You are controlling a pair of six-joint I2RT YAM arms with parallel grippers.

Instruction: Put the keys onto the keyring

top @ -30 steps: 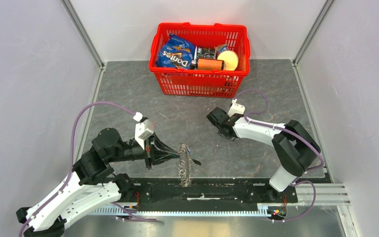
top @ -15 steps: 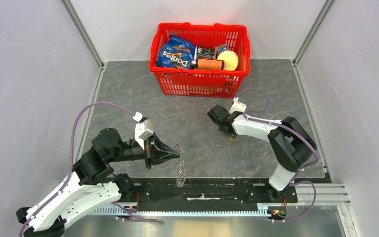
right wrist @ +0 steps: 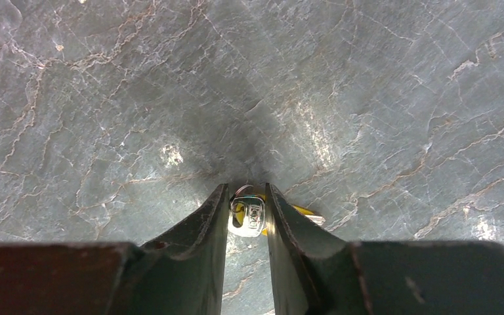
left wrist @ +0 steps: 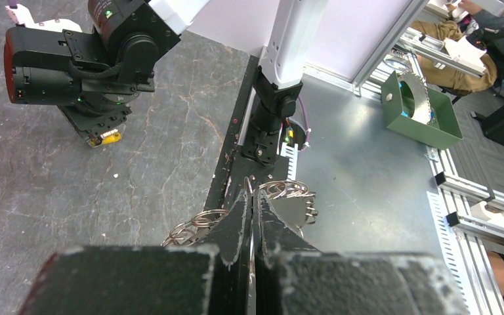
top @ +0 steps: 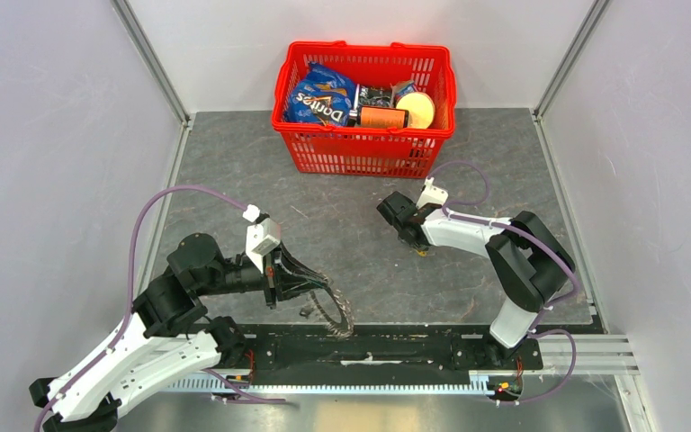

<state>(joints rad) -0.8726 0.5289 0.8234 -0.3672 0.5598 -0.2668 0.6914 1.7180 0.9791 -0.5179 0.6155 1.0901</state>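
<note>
Fingers [left wrist: 237,220] of left gripper [top: 322,286]: pressed together, pinching the keyring [top: 335,313], which hangs tilted by the table's [top: 234,180] near edge. Fingers [right wrist: 205,226] of right gripper [top: 417,249]: down at the table, close either side of the yellow key [right wrist: 251,218]; cannot tell whether they pinch it.

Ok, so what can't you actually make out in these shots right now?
- Right wrist view: the right end effector brackets the yellow key; its fingers hide the key's edges, so a firm grip is uncertain.
- Top view: that key is a tiny speck, partly under the end effector.
- Left wrist view: the shut left end effector covers where it pinches the keyring.
- Blue key: shows in no view.
</note>
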